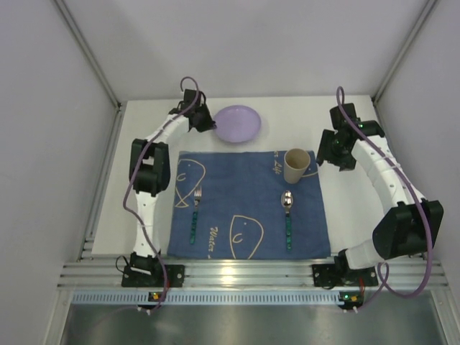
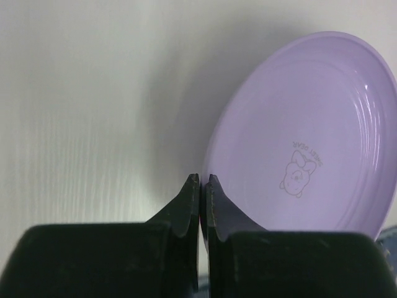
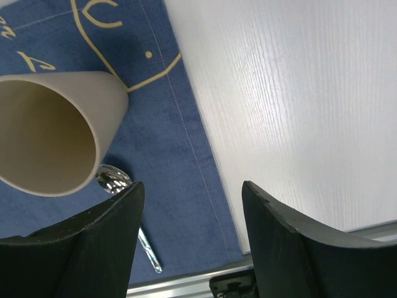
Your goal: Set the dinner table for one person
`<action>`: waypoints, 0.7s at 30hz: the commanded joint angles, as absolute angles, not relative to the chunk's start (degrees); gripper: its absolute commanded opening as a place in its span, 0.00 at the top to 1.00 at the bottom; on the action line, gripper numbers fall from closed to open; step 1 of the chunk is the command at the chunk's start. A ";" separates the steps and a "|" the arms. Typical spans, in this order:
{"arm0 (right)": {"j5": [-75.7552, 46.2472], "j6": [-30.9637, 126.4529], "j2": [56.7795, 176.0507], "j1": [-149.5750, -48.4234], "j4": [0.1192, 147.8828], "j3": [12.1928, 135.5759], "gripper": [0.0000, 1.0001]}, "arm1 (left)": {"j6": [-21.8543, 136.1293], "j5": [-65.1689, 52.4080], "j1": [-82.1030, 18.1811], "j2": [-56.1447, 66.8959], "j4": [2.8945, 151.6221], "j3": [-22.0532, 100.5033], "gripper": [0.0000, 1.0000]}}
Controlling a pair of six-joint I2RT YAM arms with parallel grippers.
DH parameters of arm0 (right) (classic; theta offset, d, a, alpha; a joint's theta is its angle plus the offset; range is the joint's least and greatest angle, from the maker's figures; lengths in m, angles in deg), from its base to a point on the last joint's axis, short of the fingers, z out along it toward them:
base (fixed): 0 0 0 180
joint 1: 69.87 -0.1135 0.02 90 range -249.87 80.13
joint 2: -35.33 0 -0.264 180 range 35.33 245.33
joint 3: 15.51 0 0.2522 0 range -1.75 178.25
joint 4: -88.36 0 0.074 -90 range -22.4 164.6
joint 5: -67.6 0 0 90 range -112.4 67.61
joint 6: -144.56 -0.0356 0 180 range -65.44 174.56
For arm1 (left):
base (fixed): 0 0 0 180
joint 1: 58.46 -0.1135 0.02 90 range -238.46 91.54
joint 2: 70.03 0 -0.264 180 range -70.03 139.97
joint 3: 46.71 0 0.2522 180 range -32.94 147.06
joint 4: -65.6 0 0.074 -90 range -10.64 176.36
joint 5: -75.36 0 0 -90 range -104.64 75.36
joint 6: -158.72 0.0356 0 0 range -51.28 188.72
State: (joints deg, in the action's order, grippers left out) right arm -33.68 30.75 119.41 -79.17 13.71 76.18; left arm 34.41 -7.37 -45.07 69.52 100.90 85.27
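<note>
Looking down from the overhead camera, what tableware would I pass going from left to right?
Silver fork with a teal handle → round lilac plastic plate → tall beige cup. The teal-handled spoon is left out: it lines up with the cup.

White shells are alternating with chunky black joint housings along the left arm (image 1: 147, 208) and the right arm (image 1: 381, 169). A purple cable is trailing up each from black bases beside the aluminium rail (image 1: 244, 273). The left gripper (image 2: 200, 181) and right gripper (image 3: 192, 189) are showing matte black, wedge-tipped fingers (image 3: 93, 242). A green light (image 1: 348, 296) is glowing below the rail.
</note>
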 commanded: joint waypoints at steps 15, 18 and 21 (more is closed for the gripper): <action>-31.53 28.55 114.79 -79.28 13.95 76.30 0.33 | 35.15 -0.75 -35.10 8.22 99.76 21.92 1.00; -31.54 27.40 112.51 -79.36 14.04 75.16 0.32 | 33.74 -2.51 -30.96 5.74 99.05 15.49 1.00; -31.18 26.70 110.22 -79.28 13.95 72.96 0.32 | 32.68 -2.95 -30.25 5.38 98.35 11.28 1.00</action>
State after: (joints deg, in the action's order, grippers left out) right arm -31.24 28.19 114.16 -79.22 13.87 74.28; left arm 34.89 -1.45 -29.75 7.99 101.19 13.08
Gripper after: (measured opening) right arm 0.678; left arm 0.045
